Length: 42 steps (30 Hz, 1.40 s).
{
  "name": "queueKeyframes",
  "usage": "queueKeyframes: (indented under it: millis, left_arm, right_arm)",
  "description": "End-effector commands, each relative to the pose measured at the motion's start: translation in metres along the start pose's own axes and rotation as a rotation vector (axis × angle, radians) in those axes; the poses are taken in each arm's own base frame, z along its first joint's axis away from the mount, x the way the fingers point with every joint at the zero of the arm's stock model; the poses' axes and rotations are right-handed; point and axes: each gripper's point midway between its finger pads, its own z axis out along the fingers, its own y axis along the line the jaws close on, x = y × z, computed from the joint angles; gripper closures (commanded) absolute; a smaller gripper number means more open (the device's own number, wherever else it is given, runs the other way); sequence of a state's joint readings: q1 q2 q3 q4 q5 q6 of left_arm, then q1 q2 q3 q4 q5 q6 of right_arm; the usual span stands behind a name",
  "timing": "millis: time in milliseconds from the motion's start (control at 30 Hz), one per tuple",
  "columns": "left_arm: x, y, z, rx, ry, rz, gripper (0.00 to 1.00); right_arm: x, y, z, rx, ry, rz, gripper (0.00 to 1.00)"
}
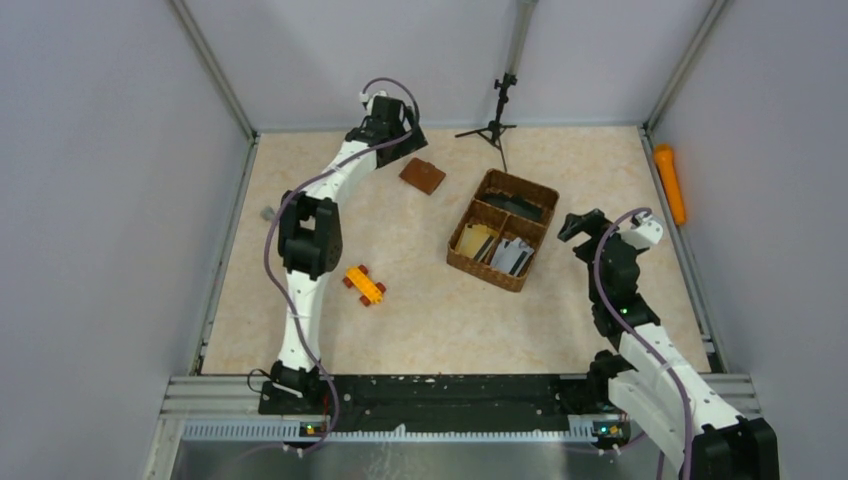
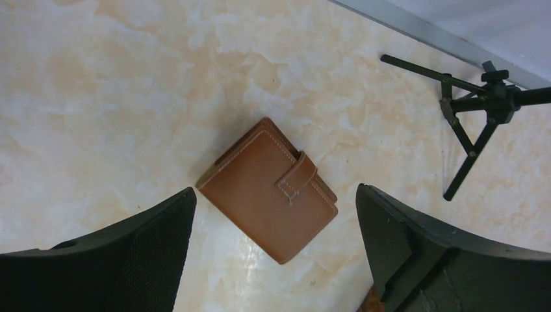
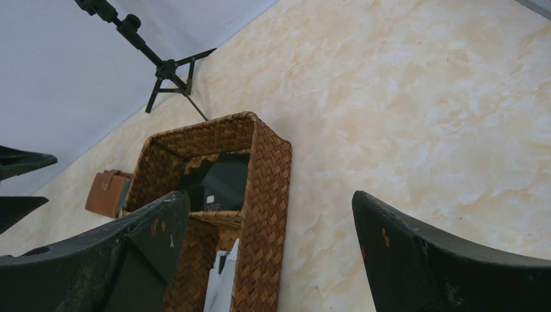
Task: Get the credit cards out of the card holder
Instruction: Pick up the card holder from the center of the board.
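Note:
The card holder (image 1: 422, 175) is a small brown leather wallet, lying flat and folded shut on the far part of the table, its strap tab (image 2: 297, 175) fastened. With the holder shut, the credit cards are hidden. My left gripper (image 1: 403, 140) hangs open in the air near the card holder (image 2: 269, 195), and its fingers (image 2: 149, 247) stand wide apart without touching it. My right gripper (image 1: 578, 226) is open and empty by the right side of a woven basket. In the right wrist view the card holder (image 3: 107, 193) shows beyond that basket, far from this gripper (image 3: 270, 195).
A brown woven compartment basket (image 1: 468, 262) stands mid-table, holding a dark card marked VIP (image 3: 221, 185) and pale flat pieces (image 3: 221, 286). A small black tripod (image 1: 497, 125) stands at the back. An orange toy car (image 1: 365, 285) lies near the left arm. An orange cylinder (image 1: 670, 183) lies outside the right rail.

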State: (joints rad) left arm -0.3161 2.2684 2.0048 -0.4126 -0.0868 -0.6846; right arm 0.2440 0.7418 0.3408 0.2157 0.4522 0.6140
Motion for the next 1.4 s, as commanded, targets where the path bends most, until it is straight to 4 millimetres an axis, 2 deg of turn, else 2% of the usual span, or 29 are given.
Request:
queueKeyframes:
  millis: [0, 200, 300, 433, 467, 567, 667, 767, 833, 967, 1000, 1067, 1200, 1367]
  left_arm:
    - [0.005, 0.026, 0.022, -0.11, 0.04, 0.131, 0.04]
    - [0.006, 0.029, 0.052, -0.106, 0.056, 0.139, 0.07]
    - [0.02, 0.029, 0.067, -0.058, 0.124, 0.114, 0.11]
    - [0.041, 0.039, 0.077, -0.065, 0.186, 0.102, 0.31]
    - [0.044, 0.039, 0.077, -0.054, 0.203, 0.095, 0.39]
    - [0.052, 0.034, 0.073, 0.003, 0.257, 0.066, 0.51]
    - [0.055, 0.024, 0.061, 0.068, 0.278, 0.057, 0.59]
    - [0.058, 0.017, 0.042, 0.127, 0.287, 0.055, 0.61]
    - [0.062, 0.014, 0.03, 0.152, 0.298, 0.058, 0.68]
    - [0.068, 0.014, 0.013, 0.177, 0.328, 0.064, 0.96]
    - [0.071, 0.014, 0.008, 0.184, 0.34, 0.062, 1.0]
    - [0.074, 0.012, -0.005, 0.198, 0.366, 0.056, 1.0]
    - [0.095, 0.023, -0.034, 0.205, 0.419, 0.053, 1.0]
    - [0.102, 0.042, -0.081, 0.208, 0.336, 0.044, 1.0]
  right_arm:
    - [-0.015, 0.014, 0.0, -0.055, -0.048, 0.034, 0.02]
    - [-0.013, 0.016, 0.0, -0.075, -0.048, 0.036, 0.02]
    - [-0.014, 0.017, 0.0, -0.079, -0.049, 0.036, 0.02]
    - [-0.013, 0.016, 0.0, -0.074, -0.05, 0.035, 0.02]
    - [-0.012, 0.016, 0.0, -0.074, -0.049, 0.035, 0.03]
    - [-0.011, 0.015, 0.002, -0.072, -0.049, 0.033, 0.03]
    - [-0.007, 0.015, 0.004, -0.068, -0.035, 0.027, 0.04]
    - [-0.005, 0.016, 0.005, -0.067, -0.024, 0.02, 0.05]
    - [-0.005, 0.015, 0.006, -0.066, -0.022, 0.02, 0.05]
    - [-0.002, 0.018, 0.006, -0.077, -0.011, 0.019, 0.05]
    - [-0.002, 0.019, 0.006, -0.08, -0.009, 0.021, 0.05]
    - [-0.001, 0.021, 0.006, -0.094, 0.0, 0.019, 0.06]
    - [0.007, 0.034, 0.008, -0.146, 0.053, 0.007, 0.06]
    - [0.028, 0.04, 0.019, -0.121, 0.195, -0.034, 0.1]
